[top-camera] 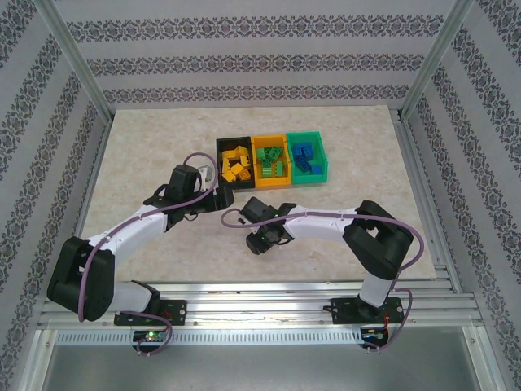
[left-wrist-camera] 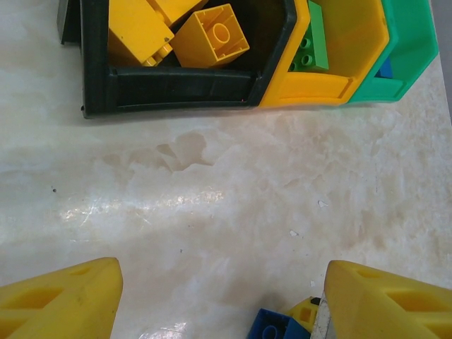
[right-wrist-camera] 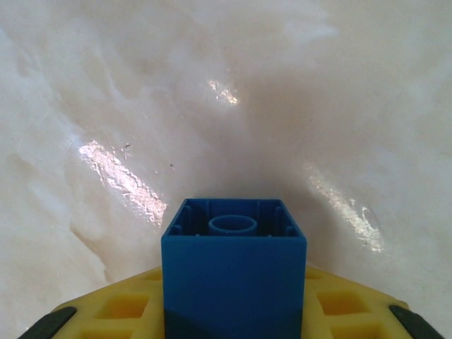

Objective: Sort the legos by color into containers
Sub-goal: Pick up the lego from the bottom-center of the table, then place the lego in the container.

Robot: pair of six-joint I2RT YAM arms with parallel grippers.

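Three joined containers stand at the back of the table: a black bin (top-camera: pixel 221 145) with yellow legos (top-camera: pixel 236 164), an orange-yellow bin (top-camera: pixel 269 138) with green legos (top-camera: pixel 272 164), and a green bin (top-camera: pixel 320 140) with blue legos (top-camera: pixel 304 157). My right gripper (top-camera: pixel 262 240) hangs low over the table's middle, shut on a blue lego (right-wrist-camera: pixel 233 268) whose hollow underside faces the camera. My left gripper (top-camera: pixel 218 198) is open just in front of the black bin (left-wrist-camera: pixel 176 88), with bare table between its fingers (left-wrist-camera: pixel 63 296). The blue lego (left-wrist-camera: pixel 272 326) shows at the bottom edge of the left wrist view.
The marble-look tabletop (top-camera: pixel 146 155) lies bare to the left of and in front of the bins. Aluminium frame posts (top-camera: pixel 77 61) and patterned walls enclose the table. The two arms sit close together near the middle.
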